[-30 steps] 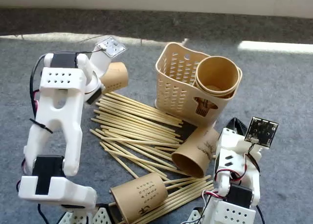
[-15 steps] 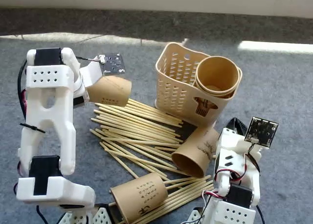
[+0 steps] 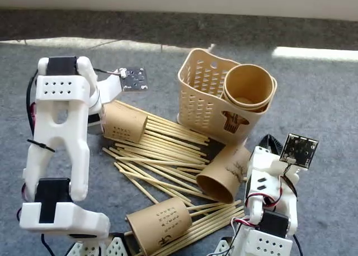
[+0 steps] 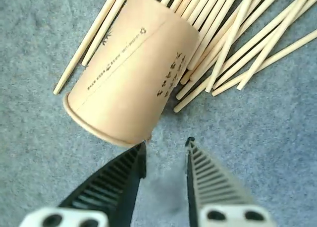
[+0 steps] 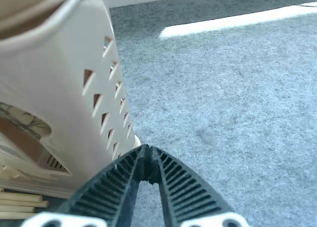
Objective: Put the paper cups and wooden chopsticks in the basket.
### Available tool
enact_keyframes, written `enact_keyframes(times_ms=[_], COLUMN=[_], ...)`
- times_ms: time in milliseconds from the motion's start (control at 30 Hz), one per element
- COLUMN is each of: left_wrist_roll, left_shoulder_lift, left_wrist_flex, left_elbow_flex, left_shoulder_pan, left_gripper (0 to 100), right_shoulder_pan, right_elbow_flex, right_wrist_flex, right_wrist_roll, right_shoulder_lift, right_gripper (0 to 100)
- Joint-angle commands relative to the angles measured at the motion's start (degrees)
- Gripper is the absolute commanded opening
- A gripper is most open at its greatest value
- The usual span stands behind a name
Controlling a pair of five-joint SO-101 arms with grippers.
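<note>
A brown paper cup point(image 4: 131, 73) lies on its side across the wooden chopsticks point(image 4: 237, 43), its rim just past my left gripper point(image 4: 166, 142). That gripper is open and holds nothing. From above, the same cup point(image 3: 124, 122) rests beside the left arm on the chopstick pile point(image 3: 162, 150). The cream basket point(image 3: 196, 60) stands upright at the back with nested cups point(image 3: 249, 87) inside it. Two more cups lie on the sticks, one in the middle point(image 3: 226, 172) and one at the front point(image 3: 159, 225). My right gripper point(image 5: 147, 150) is shut and empty, low beside the basket wall point(image 5: 74, 103).
Grey carpet point(image 3: 319, 99) covers the floor, with free room to the right of the basket and behind it. The white left arm point(image 3: 59, 133) stands tall over the pile's left edge. The right arm's base point(image 3: 268, 211) sits at the front right.
The left arm swung the cup from the back down and forward onto the chopsticks. The cup now lies free in front of the open fingers. The right arm stayed still.
</note>
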Motion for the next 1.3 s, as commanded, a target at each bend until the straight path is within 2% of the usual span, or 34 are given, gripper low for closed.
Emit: enact_keyframes(times_ms=[0,267,367,467,533,767,1067,1267], left_wrist_roll=[1.32,13.71,23.21,36.22,40.09,35.43,34.55,32.09], left_shoulder_lift=[-2.33,-2.68,-2.33,-2.15,-2.15,-2.15,-1.01,8.40], left_wrist_flex=[0.26,0.18,0.18,0.35,0.62,-1.32,-14.77,-15.91], left_elbow_flex=[0.75,-3.12,-8.13,-11.91,-12.00,-5.58,4.35,1.71], left_shoulder_pan=[2.68,3.91,1.45,-2.07,-4.35,-7.87,-8.48,-8.48], left_gripper=[15,15,16,22,25,25,26,25], right_shoulder_pan=[-0.57,-0.57,-0.57,-0.57,-0.57,-0.57,-0.57,-0.57], right_elbow_flex=[-0.40,-0.40,-0.40,-0.40,-0.40,-0.31,-0.31,-0.31], right_wrist_flex=[-1.27,-1.27,-1.27,-1.27,-1.27,-1.27,-1.27,-1.27], right_wrist_roll=[0.70,0.70,0.70,0.70,0.70,0.70,0.70,0.70], right_shoulder_lift=[-0.31,-0.31,-0.31,-0.31,-0.31,-0.31,-0.31,-0.31], right_gripper=[1.1,1.1,1.1,1.1,1.1,1.1,1.1,1.1])
